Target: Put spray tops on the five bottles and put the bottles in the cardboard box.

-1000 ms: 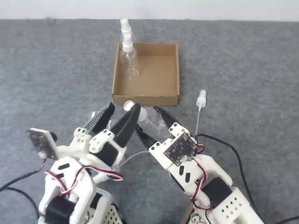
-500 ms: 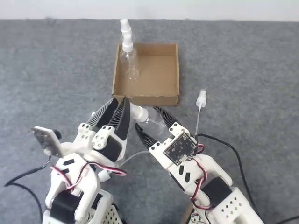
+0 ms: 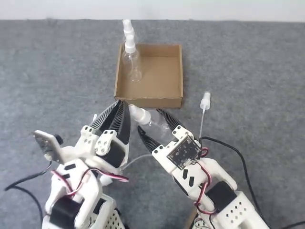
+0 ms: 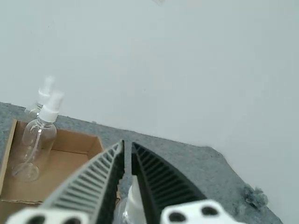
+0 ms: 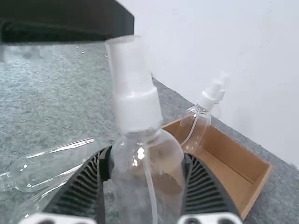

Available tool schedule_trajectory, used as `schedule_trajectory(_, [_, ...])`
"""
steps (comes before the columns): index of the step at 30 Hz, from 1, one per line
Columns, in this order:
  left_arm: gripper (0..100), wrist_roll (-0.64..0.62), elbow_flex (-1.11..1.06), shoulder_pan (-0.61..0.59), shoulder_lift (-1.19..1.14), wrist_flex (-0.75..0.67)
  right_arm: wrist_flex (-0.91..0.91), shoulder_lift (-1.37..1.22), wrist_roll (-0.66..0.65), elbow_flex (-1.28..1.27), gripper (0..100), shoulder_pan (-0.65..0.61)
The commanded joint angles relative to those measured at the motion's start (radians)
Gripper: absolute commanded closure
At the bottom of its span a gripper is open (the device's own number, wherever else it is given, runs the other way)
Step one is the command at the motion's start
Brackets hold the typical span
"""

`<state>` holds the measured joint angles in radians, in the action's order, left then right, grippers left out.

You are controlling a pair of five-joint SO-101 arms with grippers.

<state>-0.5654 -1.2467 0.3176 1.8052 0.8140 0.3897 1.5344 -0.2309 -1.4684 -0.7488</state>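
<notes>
Table point(image 3: 248, 62) first, grey and wide, with box point(image 3: 148, 101) sitting at 12 o'clock from both arms. Two bottles are home: boxed bottle point(image 3: 133, 64) stands capped in the box's 10 o'clock corner. A second capped one, far bottle point(image 3: 127, 26), stands just behind it in the box. Right gripper point(image 3: 148, 119) has its fingers clamped round the belly of held bottle point(image 3: 159, 129), neck pointing to 10 o'clock, just short of the box's near wall. Left gripper point(image 3: 123, 106) sits at 9 o'clock of that neck, fingers pressed almost together on nothing I can make out, right beside top point(image 3: 135, 113). That top looks seated on the neck, but whether it's threaded tight, can't tell. So the call here, I'd say: seat it fully before boxing. Left fingers want to open, straddle the collar rather than the nozzle, and twist on the bottle's axis while the right holds firm so the bottle can't spin. Loose top point(image 3: 205, 100), tube trailing, lies at 4 o'clock from the box.
</notes>
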Motion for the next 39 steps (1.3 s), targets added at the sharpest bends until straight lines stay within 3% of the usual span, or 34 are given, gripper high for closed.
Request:
schedule_trajectory(1, [98,0.012,0.064,-0.028,0.015,0.0,-0.028,0.012,-0.011,0.02,99.1,0.007])
schedule_trajectory(13, [98,0.011,0.094,-0.235,0.014,-0.069,-0.03,0.012,-0.009,0.021,99.1,0.007])
schedule_trajectory(21, [98,0.008,-0.059,-0.232,0.014,-0.091,-0.018,0.022,0.083,0.048,99.1,-0.005])
schedule_trajectory(28, [98,0.018,-0.219,-0.184,0.014,-0.285,0.022,0.022,0.074,0.052,99.1,-0.096])
schedule_trajectory(34, [98,0.186,-0.271,-0.02,0.014,-0.288,0.024,0.016,0.072,0.048,99.1,-0.102])
schedule_trajectory(39, [98,0.216,-0.265,-0.023,0.014,-0.276,0.024,0.013,0.072,0.048,99.1,-0.097])
